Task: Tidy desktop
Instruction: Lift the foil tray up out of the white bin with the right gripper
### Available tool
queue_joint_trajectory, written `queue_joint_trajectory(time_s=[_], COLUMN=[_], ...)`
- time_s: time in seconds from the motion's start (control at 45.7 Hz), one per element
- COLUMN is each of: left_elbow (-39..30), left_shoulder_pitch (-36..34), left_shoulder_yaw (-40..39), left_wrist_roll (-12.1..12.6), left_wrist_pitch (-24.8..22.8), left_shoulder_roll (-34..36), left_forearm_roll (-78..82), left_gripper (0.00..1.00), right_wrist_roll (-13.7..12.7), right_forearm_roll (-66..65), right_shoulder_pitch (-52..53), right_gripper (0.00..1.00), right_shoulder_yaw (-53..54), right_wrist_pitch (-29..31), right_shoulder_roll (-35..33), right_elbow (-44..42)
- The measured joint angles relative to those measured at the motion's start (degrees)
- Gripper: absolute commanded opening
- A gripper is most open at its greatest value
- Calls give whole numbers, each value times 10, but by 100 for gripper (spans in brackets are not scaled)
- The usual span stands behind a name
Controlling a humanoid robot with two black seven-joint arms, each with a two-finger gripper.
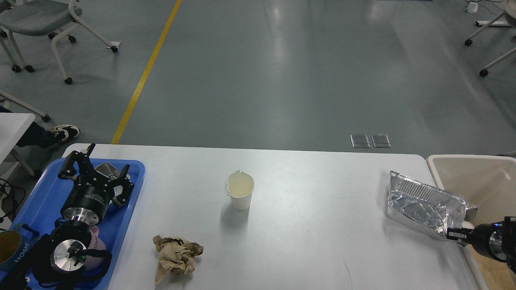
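Note:
The white desktop (pixel 306 225) fills the lower view. A crumpled foil tray (pixel 423 207) is tilted up at its right edge, its near right corner pinched in my right gripper (pixel 454 233), which is shut on it. A white paper cup (pixel 240 193) stands mid-table. A crumpled brown paper wad (pixel 175 253) lies at the front left. My left gripper (pixel 98 171) is open over the blue tray (pixel 125 217), holding nothing, above a shiny metal object.
A beige bin (pixel 479 181) stands just off the table's right edge, behind the foil tray. A mug marked HOME (pixel 12 245) sits at the tray's near left. Wheeled chairs stand on the floor far left and far right.

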Motion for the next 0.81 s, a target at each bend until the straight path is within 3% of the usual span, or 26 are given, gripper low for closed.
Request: queue_joint_trajectory(time_s=[0.35, 0.591, 0.81], left_elbow=[0, 0, 0], left_shoulder_pitch=[0, 0, 0], left_shoulder_yaw=[0, 0, 0], left_wrist_roll=[0, 0, 0], left_wrist_pitch=[1, 1, 1], left_shoulder_roll=[3, 7, 11], left_forearm_roll=[0, 0, 0], left_gripper=[96, 96, 96], right_wrist_roll=[0, 33, 44], right_forearm_roll=[92, 126, 174], right_shoulder_pitch=[0, 8, 28], right_gripper=[0, 0, 0], right_shoulder_yaw=[0, 2, 3], right_wrist_pitch=[0, 10, 45], right_shoulder_roll=[1, -2, -28], right_elbow=[-19, -11, 12])
